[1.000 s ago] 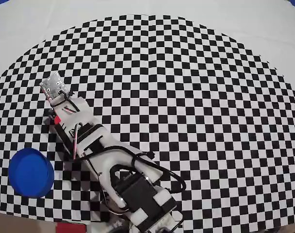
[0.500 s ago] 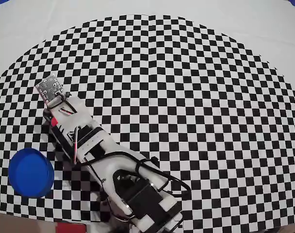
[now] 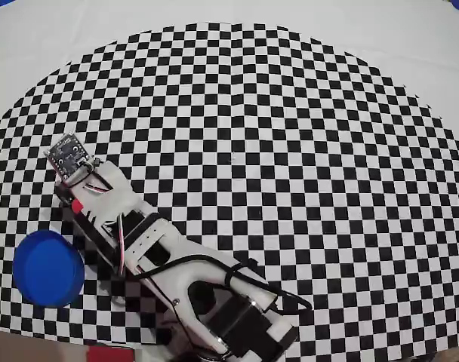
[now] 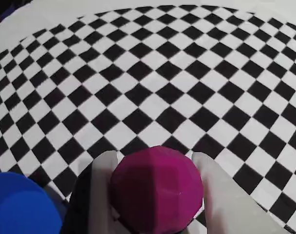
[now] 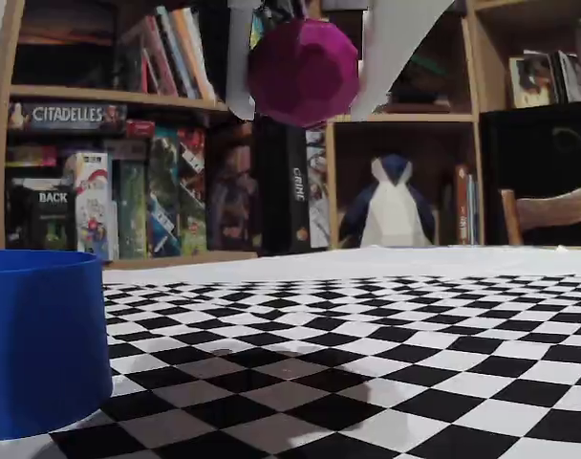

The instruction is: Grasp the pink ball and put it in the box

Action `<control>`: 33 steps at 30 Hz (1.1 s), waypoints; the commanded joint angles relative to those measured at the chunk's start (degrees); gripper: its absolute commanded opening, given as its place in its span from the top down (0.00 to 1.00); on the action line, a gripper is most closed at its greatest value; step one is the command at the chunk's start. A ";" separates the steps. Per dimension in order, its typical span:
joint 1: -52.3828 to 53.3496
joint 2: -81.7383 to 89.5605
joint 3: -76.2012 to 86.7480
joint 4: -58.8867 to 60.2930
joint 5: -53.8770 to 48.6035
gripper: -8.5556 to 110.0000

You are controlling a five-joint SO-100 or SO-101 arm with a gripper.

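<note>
Overall, we see a checkered mat (image 3: 305,151) of black and white squares covering most of the table, its far edge rounded in the overhead view. Across its near-left part stretches the white arm (image 3: 161,256), reaching from the near edge toward the left, with black cables looped along it. Left of the arm, near the mat's near-left edge, stands the box (image 3: 47,268), a round bright-blue tub; in the overhead view we make out only blue inside it, and in the fixed view (image 5: 37,339) only its outer wall shows, so we cannot tell its contents there. Beyond the mat, the fixed view shows a bookshelf (image 5: 109,143) with game boxes and a penguin plush toy (image 5: 394,206). Smallest is the pink ball (image 4: 157,189), pinched between the two pale fingers (image 4: 101,185) of the gripper (image 4: 155,161), which is clenched on it. In the fixed view we see the ball (image 5: 303,72) held well above the mat, to the right of the tub and apart from it.
</note>
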 commanded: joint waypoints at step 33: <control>-13.54 5.62 0.79 0.35 0.09 0.93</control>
